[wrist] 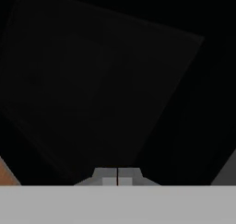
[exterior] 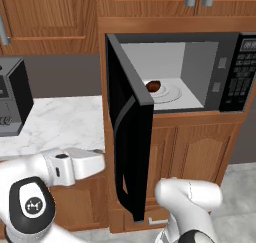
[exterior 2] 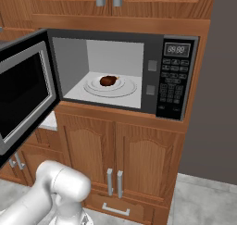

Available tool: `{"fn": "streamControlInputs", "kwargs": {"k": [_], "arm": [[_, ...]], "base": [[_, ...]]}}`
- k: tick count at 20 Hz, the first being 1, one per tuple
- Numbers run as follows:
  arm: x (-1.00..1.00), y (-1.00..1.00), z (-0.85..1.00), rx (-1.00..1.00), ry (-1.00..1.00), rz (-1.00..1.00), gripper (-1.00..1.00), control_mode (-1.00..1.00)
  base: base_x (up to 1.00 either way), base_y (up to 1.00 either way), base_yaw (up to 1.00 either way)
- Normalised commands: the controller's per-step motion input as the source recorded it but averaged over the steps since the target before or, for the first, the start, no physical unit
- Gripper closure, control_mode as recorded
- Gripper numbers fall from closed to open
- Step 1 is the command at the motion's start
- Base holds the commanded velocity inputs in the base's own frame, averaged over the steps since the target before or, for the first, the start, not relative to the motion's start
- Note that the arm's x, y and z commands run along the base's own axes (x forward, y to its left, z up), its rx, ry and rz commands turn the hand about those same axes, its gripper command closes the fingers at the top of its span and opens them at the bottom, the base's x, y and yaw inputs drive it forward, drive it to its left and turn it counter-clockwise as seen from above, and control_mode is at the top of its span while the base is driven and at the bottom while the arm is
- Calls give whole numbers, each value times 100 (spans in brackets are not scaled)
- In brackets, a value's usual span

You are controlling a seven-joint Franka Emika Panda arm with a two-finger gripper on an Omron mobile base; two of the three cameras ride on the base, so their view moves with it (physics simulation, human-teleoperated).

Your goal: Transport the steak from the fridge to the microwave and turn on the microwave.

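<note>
The steak (exterior: 153, 85) (exterior 2: 108, 81), a small brown piece, lies on the white round plate (exterior 2: 127, 87) inside the microwave (exterior: 230, 72) (exterior 2: 176, 76). The microwave's door (exterior: 130, 137) (exterior 2: 23, 94) stands swung wide open to the left. Its keypad (exterior 2: 171, 87) sits on the right side. In the hand view my gripper (wrist: 117, 177) is shut, its tips together with nothing between them, facing the dark glass of the door (wrist: 101, 89) from close up. The fridge is out of view.
A smaller black countertop appliance (exterior: 12, 97) stands on the marble counter (exterior: 65, 122) to the left. Wooden cabinet doors (exterior 2: 125, 159) run below the microwave and more cabinets hang above. Grey floor (exterior 2: 203, 201) lies at the lower right.
</note>
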Motion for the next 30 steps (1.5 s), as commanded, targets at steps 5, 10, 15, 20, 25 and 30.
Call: {"fn": "streamControlInputs", "kwargs": {"k": [5, 10, 15, 20, 25, 30], "arm": [[0, -42, 0, -8, 0, 0, 100, -100], [0, -51, -1, -10, -1, 0, 100, -100], [0, -49, 0, -6, 0, 0, 100, -100], [0, -52, 2, 0, 0, 0, 100, -100], [16, -69, 14, 4, 1, 0, 100, -100], [9, -65, 1, 3, 0, 0, 100, -100]], "base": [[0, 0, 0], [0, 0, 0], [0, 0, 0], [0, 0, 0], [0, 0, 0], [0, 0, 0]]}}
